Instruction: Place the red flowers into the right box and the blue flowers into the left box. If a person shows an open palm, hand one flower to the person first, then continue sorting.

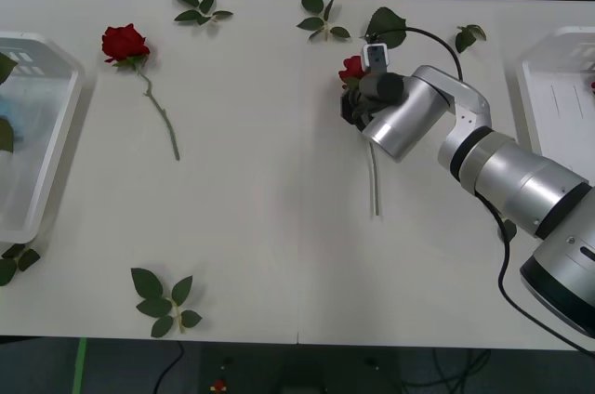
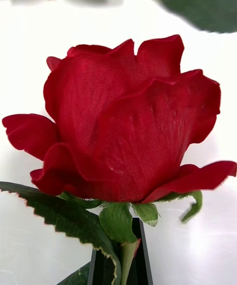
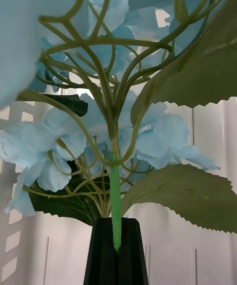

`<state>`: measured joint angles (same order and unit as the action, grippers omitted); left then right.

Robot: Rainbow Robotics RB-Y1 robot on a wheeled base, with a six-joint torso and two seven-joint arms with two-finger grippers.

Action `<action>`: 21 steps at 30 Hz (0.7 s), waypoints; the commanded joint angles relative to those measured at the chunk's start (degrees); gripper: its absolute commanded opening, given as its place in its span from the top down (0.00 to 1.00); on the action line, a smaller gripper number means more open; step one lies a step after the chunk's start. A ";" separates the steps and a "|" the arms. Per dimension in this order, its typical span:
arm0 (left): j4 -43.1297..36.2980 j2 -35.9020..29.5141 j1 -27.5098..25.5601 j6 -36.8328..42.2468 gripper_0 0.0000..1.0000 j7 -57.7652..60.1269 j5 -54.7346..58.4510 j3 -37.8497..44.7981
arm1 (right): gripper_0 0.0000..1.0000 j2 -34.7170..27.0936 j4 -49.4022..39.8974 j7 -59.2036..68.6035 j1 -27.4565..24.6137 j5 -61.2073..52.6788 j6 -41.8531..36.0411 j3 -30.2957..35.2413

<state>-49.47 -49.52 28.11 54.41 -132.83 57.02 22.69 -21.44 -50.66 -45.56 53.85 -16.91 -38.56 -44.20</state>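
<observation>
Near the far middle of the table (image 1: 279, 227), the right gripper (image 1: 358, 101) is pressed together on the stem of a red rose (image 1: 352, 68), just below its bud; the stem trails toward the robot across the tabletop. In the right wrist view the black fingers (image 2: 101, 270) pinch that stem right under the bloom. A second rose (image 1: 125, 43) lies loose at far left, its stem angling toward the near side. The left gripper (image 3: 116, 260) is closed on the green stem of a blue flower (image 3: 74, 132), held over the white ribbed floor of the left box (image 1: 42, 180). The right box (image 1: 548, 87) sits at the right edge. Leaf sprigs (image 1: 163, 301) lie scattered about the table.
</observation>
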 commanded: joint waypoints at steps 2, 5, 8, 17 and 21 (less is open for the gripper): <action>0.78 -3.39 -0.51 -2.38 1.00 -2.61 1.34 -2.04 | 1.00 -8.27 -9.63 -8.58 0.46 -6.11 -6.44 4.65; 0.86 -3.39 -0.51 -2.29 0.97 -2.78 2.04 -2.04 | 1.00 -12.58 -14.20 -12.98 -1.38 -8.93 -8.99 8.25; 0.86 -3.30 -0.51 -2.38 0.58 -3.31 2.48 -2.04 | 1.00 -15.56 -17.54 -16.49 -3.05 -9.89 -11.37 11.50; 0.78 -3.30 -0.51 -2.29 0.00 -9.46 7.67 -2.04 | 1.00 -25.23 -25.36 -31.26 -8.59 -12.18 -23.49 29.08; 0.78 -3.30 -0.51 -1.94 0.00 -9.64 10.57 -2.04 | 1.00 -27.52 -25.28 -37.06 -10.08 -12.09 -26.31 35.50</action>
<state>-48.23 -49.59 28.07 52.82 -141.74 65.18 21.11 -45.35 -74.32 -78.23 44.68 -28.65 -63.60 -12.69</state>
